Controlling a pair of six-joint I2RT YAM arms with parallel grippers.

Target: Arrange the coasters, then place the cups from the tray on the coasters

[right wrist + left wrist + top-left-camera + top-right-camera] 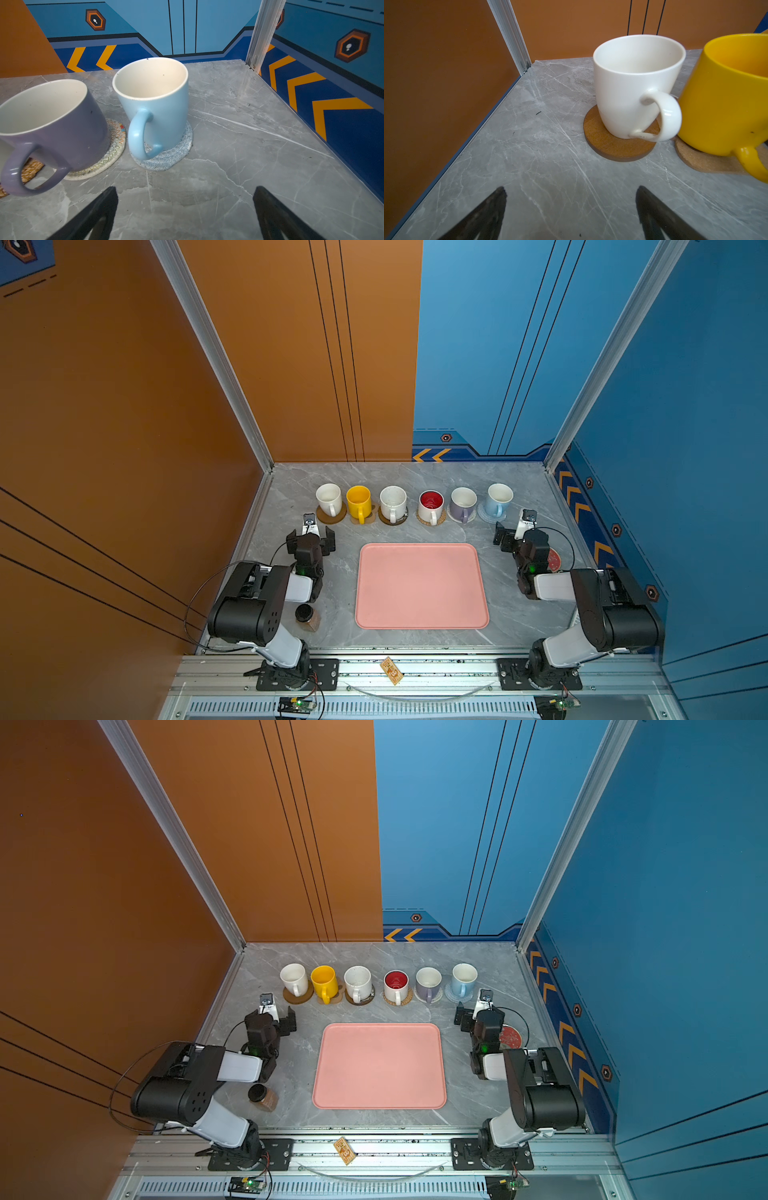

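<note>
Six cups stand in a row at the back, each on a coaster: white (329, 498), yellow (358, 502), speckled white (392, 502), red-inside (431, 506), lavender (463, 502), light blue (498, 498). The pink tray (422, 587) lies bare in the middle. My left gripper (571, 188) is open over bare table, short of the white cup (629, 83) on its brown disc coaster (608, 145). My right gripper (185, 188) is open too, short of the light blue cup (162, 108) on its blue-grey woven coaster (172, 158). Neither holds anything.
A brown jar with a dark lid (307, 616) stands beside the left arm. A red round disc (555, 561) lies partly under the right arm. Orange and blue walls close in the table on three sides.
</note>
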